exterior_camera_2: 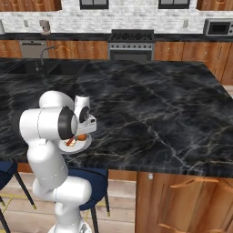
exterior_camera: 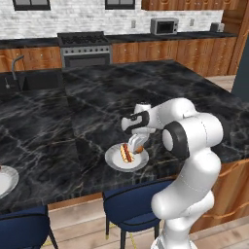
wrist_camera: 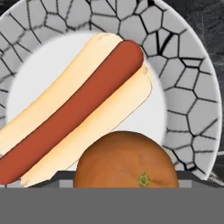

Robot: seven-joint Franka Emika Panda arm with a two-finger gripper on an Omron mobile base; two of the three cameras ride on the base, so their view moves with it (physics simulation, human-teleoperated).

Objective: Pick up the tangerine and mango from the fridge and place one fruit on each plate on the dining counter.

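Counter-edge plate point(exterior_camera: 115, 164); gripper point(exterior_camera: 137, 147) apparently overhead

Glossy veined black marble counter point(exterior_camera: 73, 121), crackle-glazed white plate point(wrist_camera: 192, 87), dimpled tangerine point(wrist_camera: 126, 159).

Both base views look down across the dining counter point(exterior_camera: 97, 107); the hand view sits close over the plate point(wrist_camera: 192, 87).

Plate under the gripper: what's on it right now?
The plate holds a hot dog, and the tangerine sits over its right side, toward the back, between the gripper's jaws. The plate surface beneath the tangerine is covered.
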